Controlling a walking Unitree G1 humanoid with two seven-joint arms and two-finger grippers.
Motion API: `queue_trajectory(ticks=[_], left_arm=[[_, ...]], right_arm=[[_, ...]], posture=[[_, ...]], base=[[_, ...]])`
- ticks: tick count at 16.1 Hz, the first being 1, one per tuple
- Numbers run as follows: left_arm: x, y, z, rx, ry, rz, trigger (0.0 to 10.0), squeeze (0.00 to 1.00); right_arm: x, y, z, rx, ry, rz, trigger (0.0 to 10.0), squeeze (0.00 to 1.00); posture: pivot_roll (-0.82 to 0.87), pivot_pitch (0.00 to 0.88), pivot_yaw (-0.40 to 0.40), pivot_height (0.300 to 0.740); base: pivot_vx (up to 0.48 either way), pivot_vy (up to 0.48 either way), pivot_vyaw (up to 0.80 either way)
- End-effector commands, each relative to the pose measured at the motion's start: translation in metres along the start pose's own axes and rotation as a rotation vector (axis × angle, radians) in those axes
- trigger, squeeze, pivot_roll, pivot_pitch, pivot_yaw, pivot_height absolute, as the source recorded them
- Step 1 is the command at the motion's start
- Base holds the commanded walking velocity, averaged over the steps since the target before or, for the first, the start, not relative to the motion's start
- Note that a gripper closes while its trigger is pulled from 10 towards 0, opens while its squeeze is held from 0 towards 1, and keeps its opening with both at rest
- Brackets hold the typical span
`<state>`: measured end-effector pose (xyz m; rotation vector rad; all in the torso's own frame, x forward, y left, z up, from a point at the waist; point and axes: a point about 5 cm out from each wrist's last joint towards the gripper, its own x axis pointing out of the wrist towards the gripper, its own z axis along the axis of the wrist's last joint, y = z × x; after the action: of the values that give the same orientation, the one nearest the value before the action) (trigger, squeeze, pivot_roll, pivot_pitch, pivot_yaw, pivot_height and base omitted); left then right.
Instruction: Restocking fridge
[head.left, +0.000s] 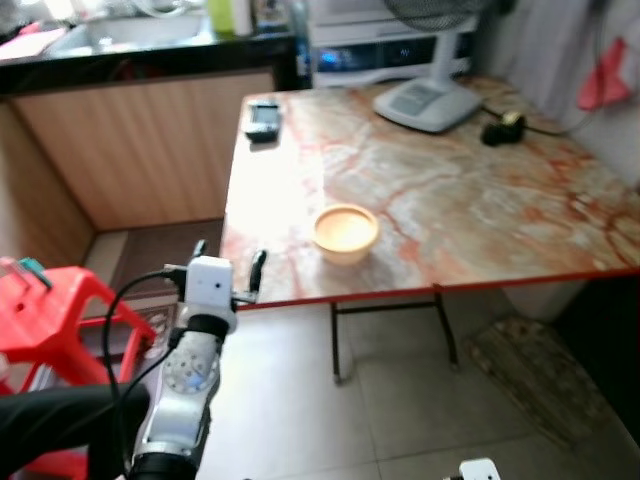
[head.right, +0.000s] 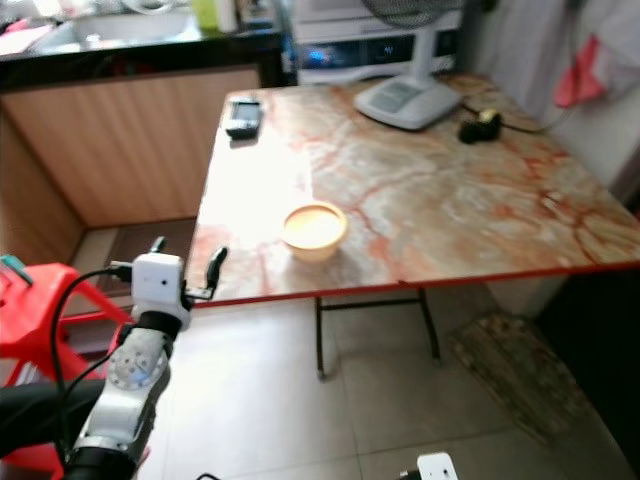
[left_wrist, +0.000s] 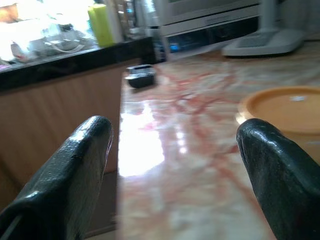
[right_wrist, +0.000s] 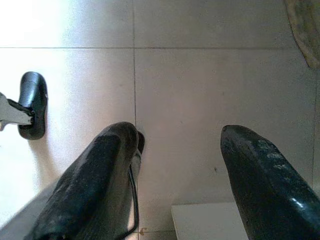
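Near the front edge of the marble-patterned table (head.left: 450, 190) sits a round, pale orange lidded tub (head.left: 345, 232), smooth plastic by the look of it, and that seems the thing meant for the fridge. From the left eye view, the left gripper (head.left: 228, 268) is raised at the table's near left corner, fingers spread wide and empty, just left of the tub and not touching it. Nothing is lifted and no fridge is to be seen, so I'd judge the job barely begun: grasp, carry and stow all remain. A red plastic stool (head.left: 55, 310) stands at near left; a fan base (head.left: 428, 103) rests at the far side.

Right eye view, same scene: a dark phone-like object (head.right: 243, 117) lies at the table's far left, glossy top glaring.

Left wrist view: both rounded black fingertips (left_wrist: 85, 150) frame the shiny tabletop, the tub's flat lid right of the gap.

Right wrist view: the right gripper (right_wrist: 175, 165) hangs open over pale floor tiles (right_wrist: 200, 80).
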<state>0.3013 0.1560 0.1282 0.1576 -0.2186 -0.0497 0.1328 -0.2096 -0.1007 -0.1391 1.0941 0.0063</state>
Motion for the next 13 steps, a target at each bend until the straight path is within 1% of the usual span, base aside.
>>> queue_trajectory(ticks=[1,7,13], left_arm=[[0.0008,0.0011,0.0027,-0.001,-0.002,-0.002,10.0,0.00],[0.0010,0.0013,0.0044,-0.001,0.000,-0.001,10.0,0.00],[0.0018,-0.0024,0.0059,0.001,-0.001,-0.025,10.0,0.00]], right_arm=[[-0.0005,0.0007,-0.0035,0.006,0.009,-0.001,10.0,0.00],[-0.0005,0.0007,-0.0022,0.004,-0.001,0.006,10.0,0.00],[-0.0004,0.0012,-0.0026,0.007,0.006,0.007,10.0,0.00]], posture=[[0.08,0.014,0.027,0.740],[0.09,0.012,0.024,0.740],[0.09,0.013,0.025,0.740]], base=[[0.000,0.000,0.00],[0.000,0.000,0.00],[0.276,0.000,0.00]])
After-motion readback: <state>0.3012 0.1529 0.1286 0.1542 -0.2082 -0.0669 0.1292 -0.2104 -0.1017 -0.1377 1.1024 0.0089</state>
